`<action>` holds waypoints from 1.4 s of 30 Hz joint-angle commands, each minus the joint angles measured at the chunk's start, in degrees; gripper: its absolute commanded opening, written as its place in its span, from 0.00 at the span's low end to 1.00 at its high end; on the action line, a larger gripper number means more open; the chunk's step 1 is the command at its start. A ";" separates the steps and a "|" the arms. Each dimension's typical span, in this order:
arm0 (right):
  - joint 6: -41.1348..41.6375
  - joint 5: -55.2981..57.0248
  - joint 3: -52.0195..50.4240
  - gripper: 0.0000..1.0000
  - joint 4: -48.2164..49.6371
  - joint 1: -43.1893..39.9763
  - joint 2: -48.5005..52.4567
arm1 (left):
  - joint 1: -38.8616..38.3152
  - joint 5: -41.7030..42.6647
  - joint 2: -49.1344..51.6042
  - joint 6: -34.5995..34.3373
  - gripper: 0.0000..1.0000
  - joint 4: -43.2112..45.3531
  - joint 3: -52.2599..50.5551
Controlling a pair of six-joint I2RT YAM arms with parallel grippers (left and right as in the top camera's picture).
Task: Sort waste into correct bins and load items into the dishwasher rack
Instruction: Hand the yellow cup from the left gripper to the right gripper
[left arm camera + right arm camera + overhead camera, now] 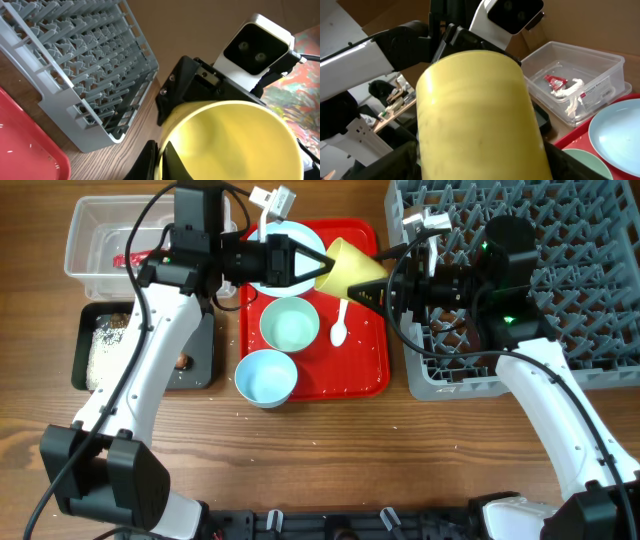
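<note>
The small yellow cup (350,265) hangs tilted above the red tray's (362,370) right edge, between both arms. My left gripper (310,268) is shut on its rim (161,165); the cup's inside (235,145) fills that view. My right gripper (375,287) is open around the cup's body (480,115), with a finger on each side (482,160). On the tray lie the pale blue plate (290,232), one bowl (290,323) and the white spoon (340,328). A second bowl (266,376) sits at the tray's front left corner. The grey rack (580,220) stands at the right.
The clear tub (100,235) at the far left holds the red wrapper (554,82) and white tissue (572,97). The black tub (197,370) in front of it holds rice (105,350) and a brown lump (182,361). The carrot-like stick is not visible.
</note>
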 commanded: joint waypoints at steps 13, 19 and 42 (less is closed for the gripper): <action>-0.07 -0.74 0.48 0.83 -0.11 0.46 0.46 | -1.27 -1.70 0.24 -1.66 0.04 0.98 0.33; -6.62 -0.52 0.46 0.90 -6.34 0.37 0.46 | -1.27 -1.70 0.24 -3.08 0.04 2.84 0.33; -4.76 -2.01 0.46 0.60 -1.31 -1.36 0.46 | -1.31 -2.95 1.79 -4.35 0.10 3.93 0.33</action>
